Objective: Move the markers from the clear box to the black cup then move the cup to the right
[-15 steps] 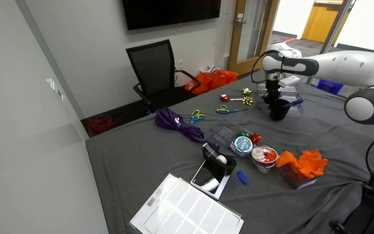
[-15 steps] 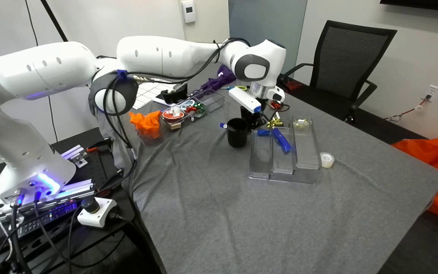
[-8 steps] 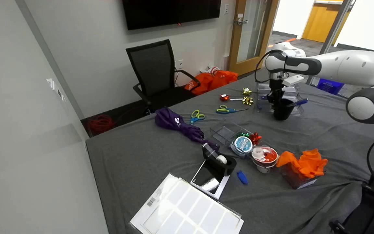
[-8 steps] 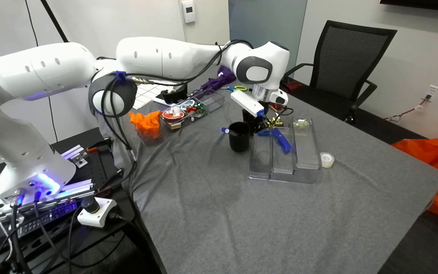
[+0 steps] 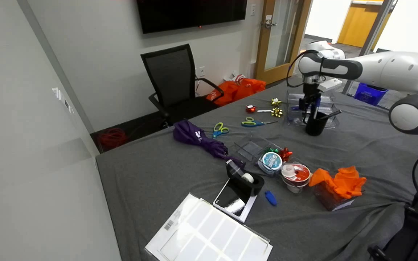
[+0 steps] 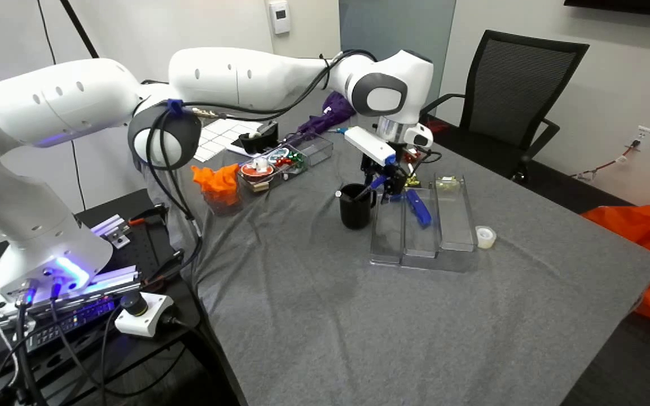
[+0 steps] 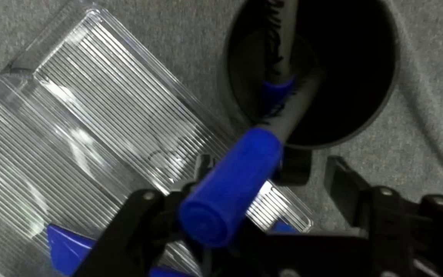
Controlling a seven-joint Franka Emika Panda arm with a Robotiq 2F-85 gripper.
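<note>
The black cup (image 6: 355,214) stands upright on the grey cloth, close beside the clear box (image 6: 386,248). Two markers rest inside the cup. One marker (image 7: 288,34) leans away, and a blue-capped marker (image 7: 231,188) tilts over the rim toward my gripper (image 7: 271,175). The jaws stand apart, with the cup's dark handle (image 7: 298,169) in the gap; the cap hides part of the left finger, so contact there is unclear. A bare space shows between handle and right finger (image 7: 342,188). Inside the clear box lies a long blue object (image 6: 418,207).
A tape roll (image 6: 485,237) sits beside the clear box. Scissors (image 5: 254,122) and gift bows (image 5: 276,111) lie nearby. Farther along are a purple umbrella (image 5: 205,141), a ribbon spool (image 5: 296,174), a tape dispenser (image 5: 249,181) and orange tissue in a box (image 5: 339,183).
The cup shifted slightly along with the gripper. Since half a second ago the gripper has opened and risen a little; a blue marker cap now shows on the gripper's side of the cup.
</note>
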